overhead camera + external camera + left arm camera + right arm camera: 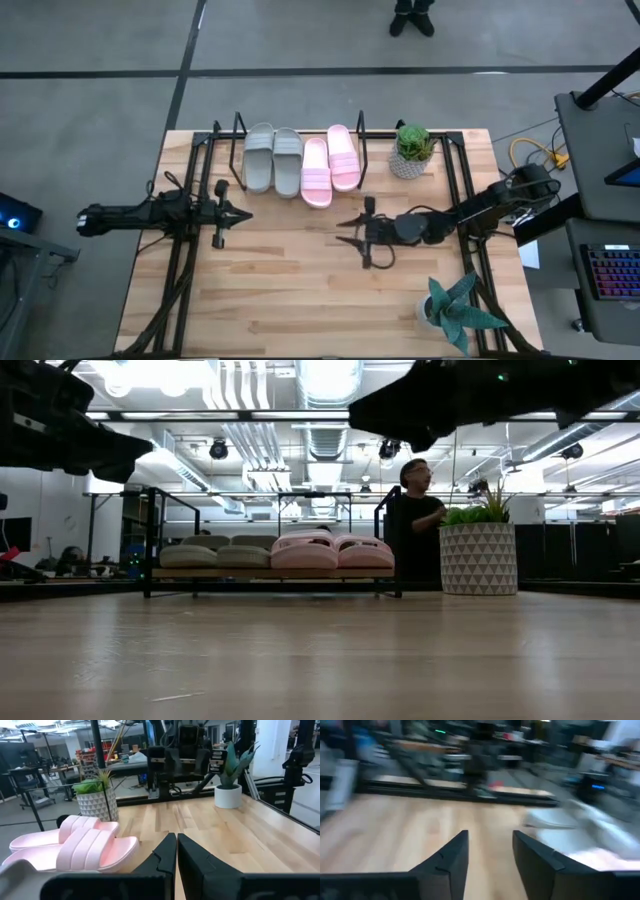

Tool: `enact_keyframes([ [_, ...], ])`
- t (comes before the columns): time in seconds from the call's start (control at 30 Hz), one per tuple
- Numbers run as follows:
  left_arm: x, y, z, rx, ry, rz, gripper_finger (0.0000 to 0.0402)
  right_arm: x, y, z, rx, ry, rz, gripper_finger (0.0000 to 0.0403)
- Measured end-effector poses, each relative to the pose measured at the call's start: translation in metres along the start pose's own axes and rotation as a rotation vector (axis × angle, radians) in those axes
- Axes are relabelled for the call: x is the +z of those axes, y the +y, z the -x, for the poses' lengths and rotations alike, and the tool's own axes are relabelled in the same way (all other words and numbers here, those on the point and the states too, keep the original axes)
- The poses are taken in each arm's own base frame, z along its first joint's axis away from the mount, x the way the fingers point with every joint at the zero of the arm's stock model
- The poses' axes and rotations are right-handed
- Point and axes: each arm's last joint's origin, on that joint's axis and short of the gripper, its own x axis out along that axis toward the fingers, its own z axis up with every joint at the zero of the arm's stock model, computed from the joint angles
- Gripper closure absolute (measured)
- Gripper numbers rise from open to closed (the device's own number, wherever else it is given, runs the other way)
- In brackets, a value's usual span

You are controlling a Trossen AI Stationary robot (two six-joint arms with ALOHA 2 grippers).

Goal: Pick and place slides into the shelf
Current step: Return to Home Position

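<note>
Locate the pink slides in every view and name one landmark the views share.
High view: pink slides on the shelf, right of the grey slides.
Low view: pink slides at centre, on the shelf, right of the grey slides.
Left wrist view: pink slides close by, in front of the patterned pot.
Right wrist view: too blurred to tell.
Shared landmark: the patterned pot, right of the shelf in the high and low views.

Ceiling lamps (322,378) give bright, even light and strong glare in the low view. Ahead of the left gripper's (176,838) jaws the table (250,835) shines, and shadows are soft.
</note>
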Motion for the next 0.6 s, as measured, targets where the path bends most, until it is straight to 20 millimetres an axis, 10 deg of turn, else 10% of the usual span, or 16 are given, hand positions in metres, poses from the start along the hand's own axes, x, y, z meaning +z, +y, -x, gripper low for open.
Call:
enact_keyframes([
  [0.3,0.000,0.000,0.000,0.002,0.000,-0.004,0.0401,-0.020,-0.039,0.001,-0.006,-0.017,-0.013,0.0383],
  [0.6,-0.002,0.000,-0.001,0.010,0.002,-0.020,0.0401,-0.018,-0.078,0.045,-0.074,-0.052,0.012,0.0394],
])
